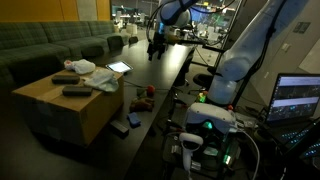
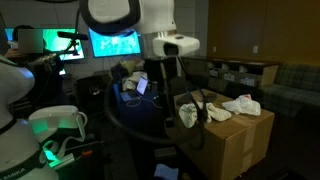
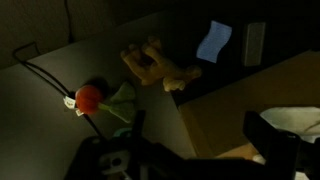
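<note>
My hand [image 3: 190, 150] hangs in the air with nothing in it and its fingers spread wide. In the wrist view they show only as two dark shapes at the bottom edge, well apart, with nothing between them. In an exterior view the hand [image 1: 155, 45] hangs high, clear of everything below. The thing that lies most directly ahead of me is the tan plush toy [image 3: 160, 68]. It rests on what looks like a grey tabletop, though the gloom makes that hard to tell, below and forward of me near the top middle of the wrist view. Its long axis runs on a slant, from upper left to lower right in that view. I judge that it lies closer to along the line between my fingers than across it. To its left, apart from it, is a small red toy [image 3: 90, 97] with a green tuft. Just past the plush lies a blue cloth. A cardboard box [image 3: 240, 110] juts in at the lower right, closer beneath me than the plush, with a white cloth [image 3: 300, 122] on its top.
</note>
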`<state>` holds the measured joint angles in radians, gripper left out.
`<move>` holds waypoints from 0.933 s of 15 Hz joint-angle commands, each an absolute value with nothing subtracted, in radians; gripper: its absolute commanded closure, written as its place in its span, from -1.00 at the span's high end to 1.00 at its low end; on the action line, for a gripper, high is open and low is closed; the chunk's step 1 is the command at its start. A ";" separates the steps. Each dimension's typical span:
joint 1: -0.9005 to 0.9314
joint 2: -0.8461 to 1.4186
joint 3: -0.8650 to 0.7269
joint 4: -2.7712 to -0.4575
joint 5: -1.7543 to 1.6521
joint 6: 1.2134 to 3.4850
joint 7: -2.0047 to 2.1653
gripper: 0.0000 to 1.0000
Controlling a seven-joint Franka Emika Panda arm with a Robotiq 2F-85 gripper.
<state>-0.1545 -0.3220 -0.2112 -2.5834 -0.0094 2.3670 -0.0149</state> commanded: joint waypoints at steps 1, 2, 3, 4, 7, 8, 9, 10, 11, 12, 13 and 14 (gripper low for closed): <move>-0.191 -0.136 -0.256 -2.531 0.011 2.493 -0.071 1.00; -0.201 -0.095 -0.253 -2.528 -0.004 2.531 -0.053 1.00; -0.207 -0.057 -0.250 -2.532 -0.012 2.574 -0.041 1.00; -0.211 -0.023 -0.248 -2.525 -0.013 2.601 -0.039 1.00; -0.205 0.097 -0.239 -2.511 0.001 2.718 -0.049 1.00; -0.207 0.131 -0.238 -2.499 -0.005 2.744 -0.047 1.00; -0.210 0.175 -0.236 -2.491 -0.005 2.785 -0.050 1.00; -0.208 0.220 -0.236 -2.480 -0.018 2.824 -0.031 1.00; -0.214 0.262 -0.238 -2.460 -0.012 2.848 -0.037 1.00; -0.223 0.303 -0.232 -2.441 0.005 2.871 -0.055 1.00; -0.229 0.358 -0.234 -2.413 0.004 2.902 -0.050 1.00; -0.243 0.403 -0.232 -2.386 0.009 2.927 -0.056 1.00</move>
